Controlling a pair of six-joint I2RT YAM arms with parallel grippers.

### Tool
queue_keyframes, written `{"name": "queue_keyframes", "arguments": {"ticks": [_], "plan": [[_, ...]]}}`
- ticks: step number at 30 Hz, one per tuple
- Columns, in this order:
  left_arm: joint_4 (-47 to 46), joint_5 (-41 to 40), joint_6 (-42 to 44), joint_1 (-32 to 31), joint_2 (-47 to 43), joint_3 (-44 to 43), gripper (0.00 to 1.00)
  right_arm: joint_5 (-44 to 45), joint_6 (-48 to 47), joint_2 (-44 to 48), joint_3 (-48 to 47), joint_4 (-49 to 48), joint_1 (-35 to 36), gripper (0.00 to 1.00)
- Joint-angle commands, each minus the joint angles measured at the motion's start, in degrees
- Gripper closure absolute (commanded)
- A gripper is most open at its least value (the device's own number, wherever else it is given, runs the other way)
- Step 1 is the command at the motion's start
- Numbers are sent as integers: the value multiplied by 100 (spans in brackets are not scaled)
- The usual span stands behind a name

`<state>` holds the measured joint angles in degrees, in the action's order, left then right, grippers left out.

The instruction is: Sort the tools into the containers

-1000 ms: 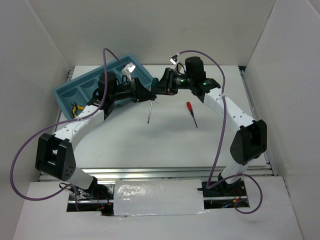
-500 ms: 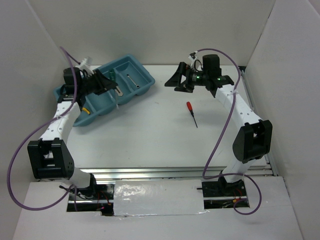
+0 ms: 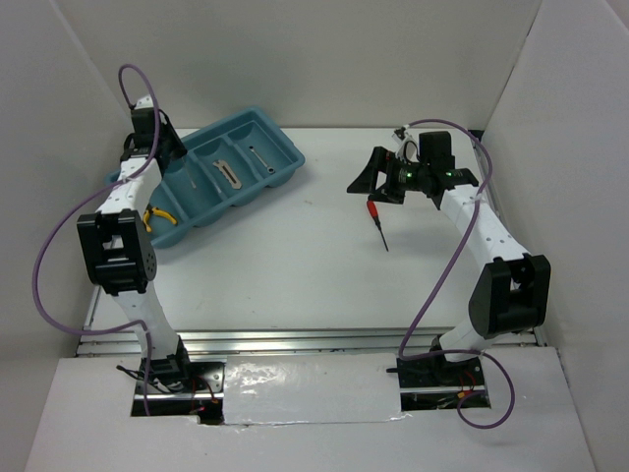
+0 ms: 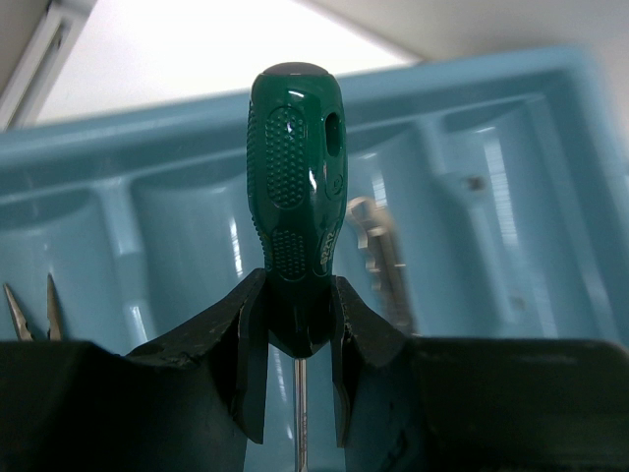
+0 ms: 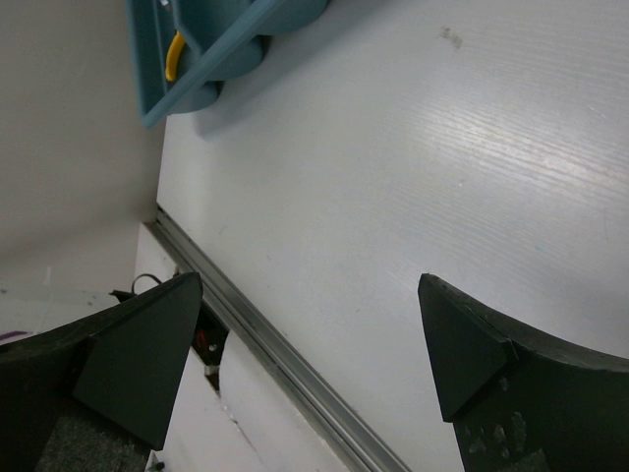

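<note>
My left pincer (image 4: 298, 393) squeezes the green-handled screwdriver (image 4: 295, 187) over the light blue plastic tray (image 4: 511, 69) at ten o'clock on the table (image 3: 295, 275). I should go low over the bare slot (image 4: 187, 256), then let go gently. My right pincer (image 5: 305, 344) is wide open.

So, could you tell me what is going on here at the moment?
Two robot arms are sorting tools into a light blue tray. The left gripper is shut on the green-handled screwdriver, facing the tray. The pliers, slotted metal tool and small wrench already lie in separate compartments. The right gripper is open beside the red-handled screwdriver, which lies on the table.
</note>
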<state>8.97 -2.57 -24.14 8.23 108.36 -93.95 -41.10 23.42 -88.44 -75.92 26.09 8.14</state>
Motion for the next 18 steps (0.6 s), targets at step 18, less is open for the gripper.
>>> {"name": "queue_keyframes", "arguments": {"ticks": [18], "plan": [[333,-772,-170,-59,1064,149,94,1587,-962,-366,-46,1056,-524,6]]}}
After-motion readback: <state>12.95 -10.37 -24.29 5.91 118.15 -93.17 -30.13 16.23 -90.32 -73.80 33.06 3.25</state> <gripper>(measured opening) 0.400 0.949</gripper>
